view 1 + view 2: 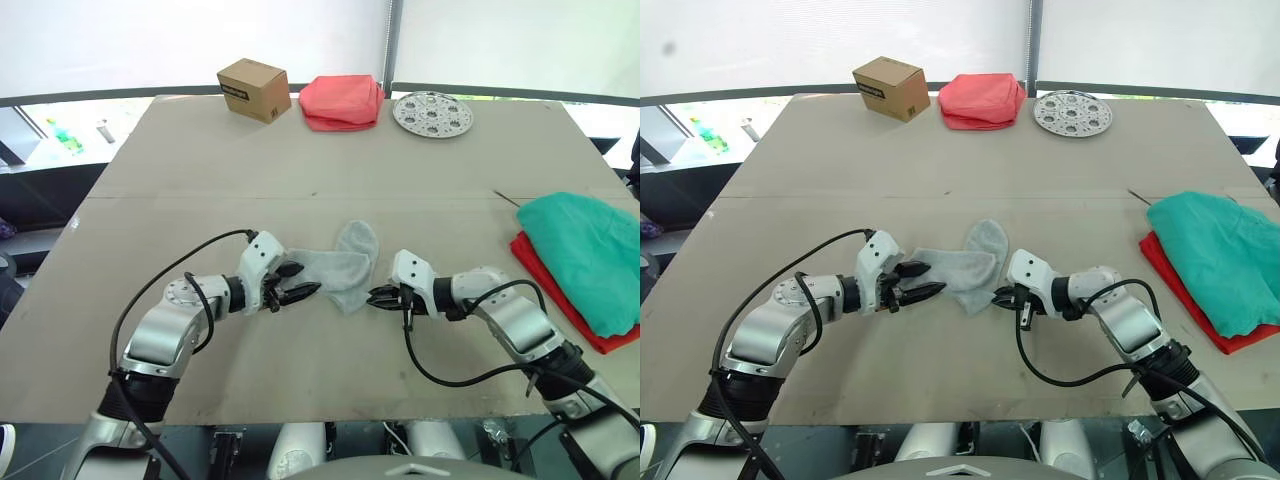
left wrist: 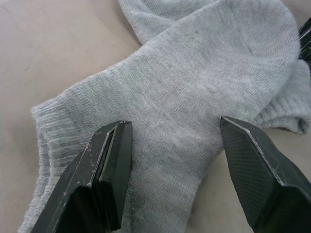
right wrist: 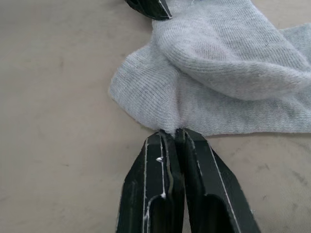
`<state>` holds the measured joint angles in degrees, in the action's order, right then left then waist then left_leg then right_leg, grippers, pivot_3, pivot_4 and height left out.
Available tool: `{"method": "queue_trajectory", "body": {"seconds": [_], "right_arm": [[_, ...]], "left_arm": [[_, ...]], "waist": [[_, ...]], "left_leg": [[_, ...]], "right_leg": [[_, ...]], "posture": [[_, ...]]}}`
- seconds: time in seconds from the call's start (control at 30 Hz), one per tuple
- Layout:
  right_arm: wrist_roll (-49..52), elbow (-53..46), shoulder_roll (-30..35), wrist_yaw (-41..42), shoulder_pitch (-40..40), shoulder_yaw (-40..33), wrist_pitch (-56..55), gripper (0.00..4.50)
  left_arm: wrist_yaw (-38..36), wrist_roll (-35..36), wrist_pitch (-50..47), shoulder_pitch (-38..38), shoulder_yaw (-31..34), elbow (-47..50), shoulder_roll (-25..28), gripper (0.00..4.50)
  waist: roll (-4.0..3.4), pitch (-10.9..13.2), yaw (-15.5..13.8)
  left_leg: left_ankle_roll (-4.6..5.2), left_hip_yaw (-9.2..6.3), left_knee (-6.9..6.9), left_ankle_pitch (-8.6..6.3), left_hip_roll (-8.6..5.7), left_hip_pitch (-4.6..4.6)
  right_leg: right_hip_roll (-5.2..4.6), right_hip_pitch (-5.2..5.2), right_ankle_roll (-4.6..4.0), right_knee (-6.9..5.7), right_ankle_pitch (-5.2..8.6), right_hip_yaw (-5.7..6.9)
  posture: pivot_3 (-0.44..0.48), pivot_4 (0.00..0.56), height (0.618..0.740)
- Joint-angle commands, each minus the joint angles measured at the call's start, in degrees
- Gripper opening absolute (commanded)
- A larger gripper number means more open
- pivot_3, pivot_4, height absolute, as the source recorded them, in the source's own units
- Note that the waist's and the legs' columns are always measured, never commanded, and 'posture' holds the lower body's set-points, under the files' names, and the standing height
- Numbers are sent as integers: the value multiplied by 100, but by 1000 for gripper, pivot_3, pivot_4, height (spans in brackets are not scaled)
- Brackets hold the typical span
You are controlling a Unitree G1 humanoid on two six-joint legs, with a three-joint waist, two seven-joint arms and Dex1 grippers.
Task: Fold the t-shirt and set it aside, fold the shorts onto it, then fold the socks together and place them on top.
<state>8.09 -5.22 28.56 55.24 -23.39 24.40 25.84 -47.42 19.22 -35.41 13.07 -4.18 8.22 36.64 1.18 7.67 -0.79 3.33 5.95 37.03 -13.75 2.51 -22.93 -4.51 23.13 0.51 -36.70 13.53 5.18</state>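
Two light grey socks [image 1: 340,265] lie overlapped at the middle of the table, one across the other. My left gripper [image 1: 300,285] is open, and its fingers [image 2: 114,160] straddle the cuff end of a sock [image 2: 184,97]. From the other side my right gripper [image 1: 378,297] is shut, its tips [image 3: 176,131] pinching the edge of the socks [image 3: 214,73]. At the table's right edge the teal shorts [image 1: 585,255] rest folded on the red t-shirt [image 1: 548,288], of which a strip shows beneath.
Along the far edge of the beige table [image 1: 200,180] stand a cardboard box [image 1: 254,89], a folded salmon-pink cloth [image 1: 341,102] and a round perforated metal plate [image 1: 432,113]. Bare tabletop surrounds the socks.
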Motion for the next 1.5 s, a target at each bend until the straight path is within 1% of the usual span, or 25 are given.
{"method": "queue_trajectory", "body": {"seconds": [0.03, 0.23, 0.33, 0.4, 0.43, 0.5, 0.57, 0.67, 0.73, 0.8, 0.9, 0.93, 0.97, 1.0, 1.03, 1.07, 1.1, 1.13, 1.2, 1.3, 1.37, 1.4, 1.47, 1.5], "right_arm": [[105, -527, 361, 141, 213, -292, 55, 25], [842, -1729, 1097, 330, 843, -1123, 606, 25], [1517, -2448, 1525, 329, 1316, -2025, 1154, 25], [2059, -2765, 1531, 179, 1439, -2483, 1571, 25], [2398, -2893, 1438, 54, 1448, -2710, 1799, 25], [3208, -3078, 1152, -320, 1370, -3188, 2326, 25], [3559, -3167, 1030, -638, 1300, -3421, 2639, 25], [3650, -3184, 939, -1253, 1066, -3482, 2999, 25], [3808, -3246, 768, -1675, 783, -3413, 3221, 25], [3707, -3329, 630, -1982, 511, -2996, 3387, 25], [3278, -3235, 618, -1998, 261, -1963, 3395, 25], [3232, -2984, 516, -1955, 168, -1695, 3433, 25], [3109, -2590, 346, -1872, 63, -1398, 3328, 321], [3049, -2317, 248, -1750, -13, -1190, 3246, 515], [2950, -2142, 230, -1526, -97, -944, 3090, 876], [2892, -2073, 222, -1349, -160, -808, 2957, 1280], [2915, -2047, 199, -1211, -209, -782, 2863, 1945], [2988, -2046, 195, -1075, -236, -829, 2795, 2244], [3193, -2158, 388, -708, -204, -1026, 2728, 2244], [3120, -2250, 787, -356, -100, -1185, 2453, 2244], [2931, -2276, 986, -224, 9, -1334, 2023, 2244], [2926, -2261, 997, -233, 62, -1475, 1888, 2244], [2917, -2278, 985, -272, 173, -1673, 1684, 2755], [2899, -2339, 1012, -266, 239, -1691, 1643, 3078]], "left_arm": [[-84, -77, 90, -117, -103, -23, 29, 3117], [-47, -172, 144, -120, -195, -160, 14, 3117], [-150, -240, 302, -99, -323, -238, -29, 3117], [-196, -273, 424, -73, -369, -266, -59, 3117], [-214, -279, 470, -59, -378, -278, -82, 3117], [-224, -317, 545, -24, -414, -326, -132, 3117], [-225, -368, 652, 1, -437, -374, -171, 3117], [-223, -172, 616, 55, -279, -277, -307, 3117], [-277, -80, 688, 62, -164, -172, -323, 3117], [-284, 177, 492, 116, 33, -71, -364, 3117], [-353, 657, -19, 213, 359, 8, -331, 3117], [-376, 765, -180, 254, 435, 2, -272, 3117], [-440, 853, -294, 294, 533, -8, -159, 3117], [-479, 921, -398, 328, 610, -12, -67, 3117], [-530, 1077, -604, 362, 746, 10, 47, 3117], [-567, 1248, -817, 374, 875, 50, 154, 3117], [-598, 1454, -1091, 367, 1008, 103, 264, 3117], [-619, 1687, -1405, 346, 1137, 174, 359, 3117], [-692, 2201, -2047, 188, 1352, 416, 552, 3117], [-687, 2895, -2902, -93, 1589, 777, 738, 3117], [-433, 3175, -3227, -317, 1692, 1048, 648, 3117], [-234, 3318, -3359, -409, 1754, 1166, 498, 3117], [61, 3466, -3495, -584, 1782, 1377, 298, 3117], [158, 3404, -3466, -691, 1730, 1465, 280, 3117]], "waist": [[-2, 2, -12], [-14, 3, -5], [-19, 2, -24], [-19, 1, -17], [-19, 2, -15], [-18, 1, -18], [-20, 1, -23], [-22, 3, -33], [-22, 5, -16], [-23, 6, 0], [-20, 10, 16], [-19, 10, 16], [-18, 11, 18], [-14, 11, 32], [-12, 14, 45], [-14, 15, 46], [-14, 14, 46], [-14, 14, 42], [-14, 14, 39], [-15, 15, 15], [-14, 16, 5], [-14, 16, 4], [-15, 16, 4], [-13, 15, 4]], "left_leg": [[0, 0, 0, 0, -1, 0], [0, -4, -8, -1, -2, -4], [0, -6, -14, -1, -2, 0], [-4, -6, -15, -3, -3, -1], [-21, -6, -16, -14, -3, -1], [-23, -7, -18, -15, -3, 0], [-23, -10, -20, -15, -2, -1], [-23, -10, -21, -15, -8, -5], [-22, -10, -21, -15, -12, -10], [-22, -10, -23, -15, -13, -11], [-7, -12, -32, -6, -13, -16], [2, -12, -37, 0, -12, -16], [3, -13, -41, 0, -12, -21], [3, -14, -42, 0, -10, -21], [3, -14, -42, 1, -10, -21], [3, -15, -40, 1, -7, -27], [3, -15, -38, 1, -8, -34], [4, -15, -36, 1, -8, -47], [2, -28, -10, 3, -6, -83], [0, -28, 6, 3, -7, -85], [7, -28, 9, -1, -9, -84], [7, -30, 9, -2, -9, -82], [9, -33, 10, -3, -9, -79], [8, -36, 10, -3, -8, -78]], "right_leg": [[-3, 0, 0, 0, 0, 1], [-9, 1, -1, 6, 0, 5], [-10, 1, -1, 6, 1, 5], [-12, 1, -1, 10, 1, 6], [-12, 1, -1, 12, 1, 5], [-13, 1, -1, 13, 1, 5], [-13, 1, -1, 15, 0, 7], [-22, 1, -1, 17, 0, 10], [-30, 2, -1, 19, 0, 15], [-30, 3, -1, 20, 0, 15], [-27, 9, -1, 24, 1, 21], [-24, 10, 0, 25, 1, 22], [-21, 11, 1, 27, 1, 24], [-15, 11, 1, 28, 1, 24], [-9, 10, 2, 28, 1, 24], [-3, 12, 2, 28, 0, 26], [-3, 21, 3, 28, 0, 26], [-2, 30, 16, 28, -8, 27], [5, 47, 26, 27, -13, 39], [3, 39, 29, 29, -12, 40], [-1, 38, 47, 37, -1, 40], [-1, 35, 50, 38, 0, 41], [-1, 33, 52, 36, 3, 40], [0, 33, 52, 34, 3, 41]], "posture": [[0, 150, 740], [0, 150, 740], [0, 150, 740], [0, 150, 740], [0, 150, 740], [0, 150, 740], [0, 150, 740], [0, 150, 740], [0, 150, 740], [0, 150, 740], [0, 150, 740], [0, 150, 740], [0, 150, 740], [0, 150, 740], [0, 150, 740], [0, 150, 740], [0, 150, 740], [0, 150, 740], [0, 150, 740], [0, 150, 740], [0, 150, 740], [0, 150, 740], [0, 150, 740], [0, 150, 740]]}}
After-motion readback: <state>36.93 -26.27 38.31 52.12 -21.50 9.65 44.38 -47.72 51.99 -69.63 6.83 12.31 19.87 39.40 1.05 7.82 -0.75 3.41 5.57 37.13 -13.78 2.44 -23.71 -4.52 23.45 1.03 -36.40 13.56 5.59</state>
